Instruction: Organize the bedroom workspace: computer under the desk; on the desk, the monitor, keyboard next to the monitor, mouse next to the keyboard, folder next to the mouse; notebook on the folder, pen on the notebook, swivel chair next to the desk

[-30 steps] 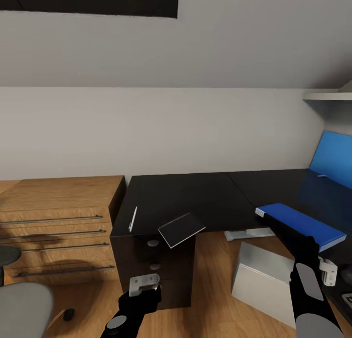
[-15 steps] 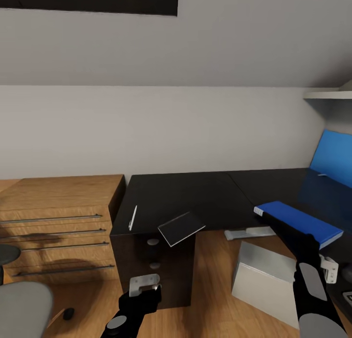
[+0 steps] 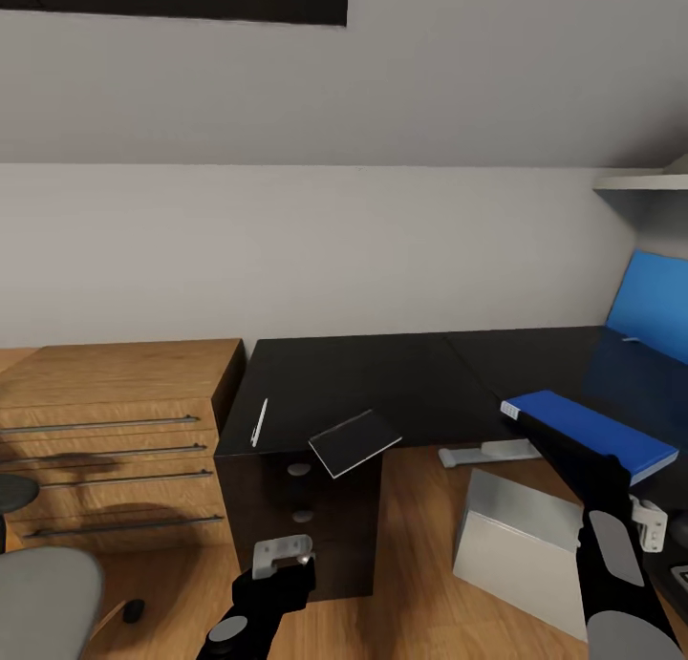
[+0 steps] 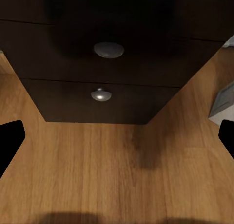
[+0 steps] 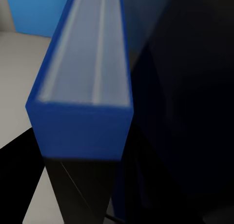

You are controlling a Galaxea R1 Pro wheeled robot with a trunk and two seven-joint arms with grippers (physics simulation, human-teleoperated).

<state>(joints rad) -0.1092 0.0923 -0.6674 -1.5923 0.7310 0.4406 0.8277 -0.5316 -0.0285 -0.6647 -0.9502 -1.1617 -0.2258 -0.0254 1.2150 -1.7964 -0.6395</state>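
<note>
Folder (image 3: pixel 585 433), flat and bright blue with a small white label, hangs over the long black L-shaped desk (image 3: pixel 382 378) in the head view, clamped by the right gripper (image 3: pixel 566 455). The left gripper (image 3: pixel 282 555) hovers low before the dark pedestal drawers (image 3: pixel 301 521). In the left wrist view its black fingertips (image 4: pixel 9 141) stand wide apart. In the right wrist view the folder's (image 5: pixel 83 83) edge sits pinched.

bare desk (image 3: pixel 382 373) top behind notebook (image 3: pixel 354 442); computer (image 3: pixel 521 545) blocks floor underneath.
</note>
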